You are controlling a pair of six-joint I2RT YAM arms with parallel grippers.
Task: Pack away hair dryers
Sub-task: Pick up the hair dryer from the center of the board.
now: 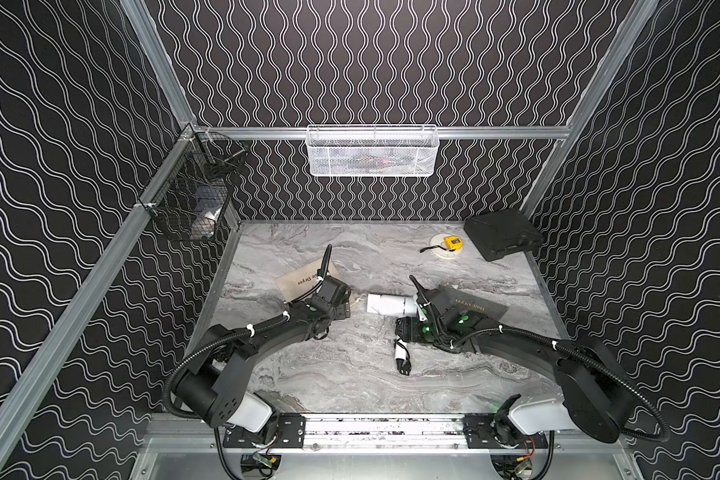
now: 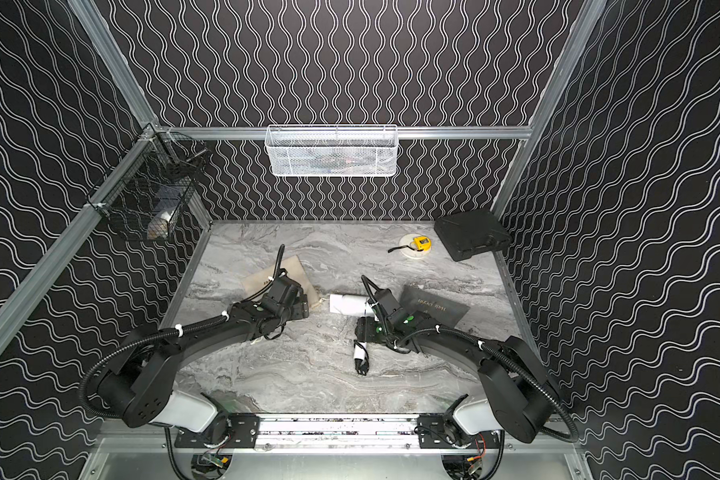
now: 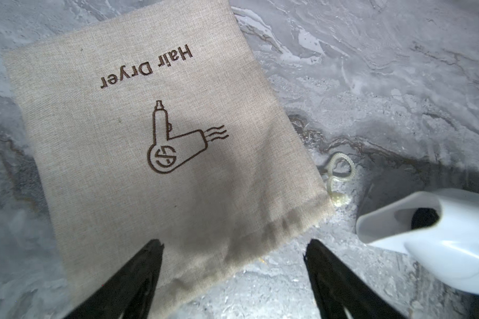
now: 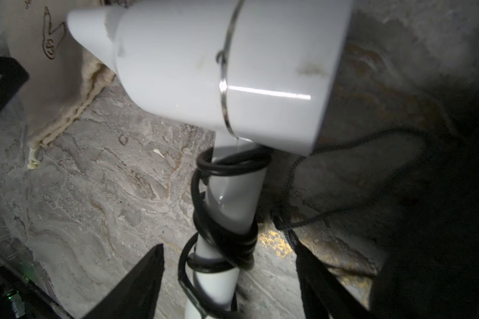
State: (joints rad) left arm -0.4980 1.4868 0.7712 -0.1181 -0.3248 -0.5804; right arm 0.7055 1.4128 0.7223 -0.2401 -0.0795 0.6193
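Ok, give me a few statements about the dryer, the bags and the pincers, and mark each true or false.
1. The dryer lies on the table, outside any bag. True.
2. The left pincer is shut on the beige bag. False: it is open, over the bag's edge.
3. Black cord is wound round the dryer's handle. True.
4. The tape measure lies on the beige bag. False: it sits on a disc at the back.
5. The right pincer is open astride the handle. True.
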